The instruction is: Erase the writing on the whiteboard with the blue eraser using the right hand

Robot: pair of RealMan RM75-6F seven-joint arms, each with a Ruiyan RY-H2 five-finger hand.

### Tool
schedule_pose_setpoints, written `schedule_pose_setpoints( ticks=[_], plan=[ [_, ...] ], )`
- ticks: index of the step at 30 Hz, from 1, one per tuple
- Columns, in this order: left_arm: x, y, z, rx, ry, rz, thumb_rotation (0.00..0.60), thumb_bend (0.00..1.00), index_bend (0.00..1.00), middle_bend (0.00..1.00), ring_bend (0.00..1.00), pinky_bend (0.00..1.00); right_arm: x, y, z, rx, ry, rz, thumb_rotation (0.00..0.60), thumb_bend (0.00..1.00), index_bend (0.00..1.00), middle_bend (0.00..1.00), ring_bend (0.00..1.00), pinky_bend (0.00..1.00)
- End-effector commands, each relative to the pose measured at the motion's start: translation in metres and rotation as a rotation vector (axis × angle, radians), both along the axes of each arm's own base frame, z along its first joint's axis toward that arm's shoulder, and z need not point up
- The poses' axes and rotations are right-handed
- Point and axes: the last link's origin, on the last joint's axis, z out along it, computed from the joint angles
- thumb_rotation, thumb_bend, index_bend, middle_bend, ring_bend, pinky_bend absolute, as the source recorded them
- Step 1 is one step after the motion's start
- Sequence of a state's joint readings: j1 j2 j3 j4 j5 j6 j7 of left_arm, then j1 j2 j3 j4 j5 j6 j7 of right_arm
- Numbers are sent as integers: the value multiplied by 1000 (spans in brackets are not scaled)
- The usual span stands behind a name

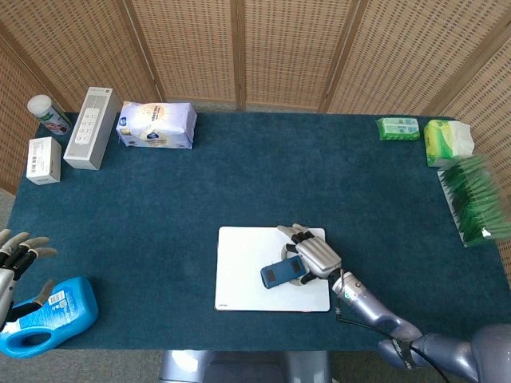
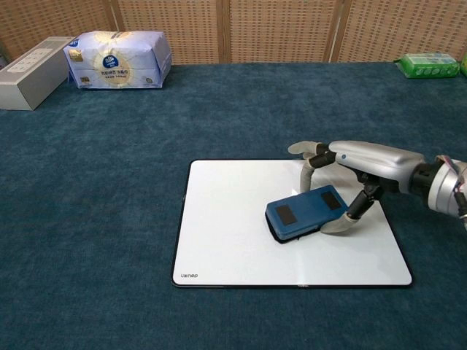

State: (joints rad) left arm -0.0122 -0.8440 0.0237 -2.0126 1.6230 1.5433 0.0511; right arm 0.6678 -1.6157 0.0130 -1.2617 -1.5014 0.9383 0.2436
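On the whiteboard's [image 2: 233, 240] right half, the right hand [image 2: 361, 164] reached in from the right edge, palm down, arm [image 1: 375, 309] low over the table. Its fingers [image 2: 310, 169] and thumb were clamped on the right end of the blue eraser [image 2: 305, 213], which lay flat on the board, tilted, its free end pointing away from the fingers toward the board's middle. Board surface around the fingers looked blank white in both views.

Left hand [image 1: 14, 263] sat far left of those fingers at the table edge, fingers spread apart, holding nothing, just beside a blue detergent bottle [image 1: 48, 316].

Table [image 1: 255, 175] was covered in dark teal cloth; wicker screen panels [image 1: 239, 48] stood behind.

Well beyond the fingers, back left: tissue pack [image 1: 156, 124], grey box [image 1: 93, 128], small white box [image 1: 44, 159], white canister [image 1: 48, 114]. Back right: green packets [image 1: 398, 128], [image 1: 447, 141] and a green stack [image 1: 473, 199]. Nothing stood between the fingers and the board.
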Motion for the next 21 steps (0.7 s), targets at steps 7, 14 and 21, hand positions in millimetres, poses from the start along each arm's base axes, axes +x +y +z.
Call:
schedule_pose_setpoints(
  ticks=[7,14,21],
  plan=[
    [2,1,-2,-6,-3,-7,600,428,320,261,157,0,1,-2,14,-21,-10,-3,600,160,795,22,0,0],
    [1,0,-1,-2,-2,-5,600,428,320,261,157,0,24,5,-1,23,-39,21,600,160,788,22,0,0],
    [-2,-3,1,4,-1,3,600,428,320,261,157,0,45,10,-20,71,-50,55,600,161,785,22,0,0]
  ],
)
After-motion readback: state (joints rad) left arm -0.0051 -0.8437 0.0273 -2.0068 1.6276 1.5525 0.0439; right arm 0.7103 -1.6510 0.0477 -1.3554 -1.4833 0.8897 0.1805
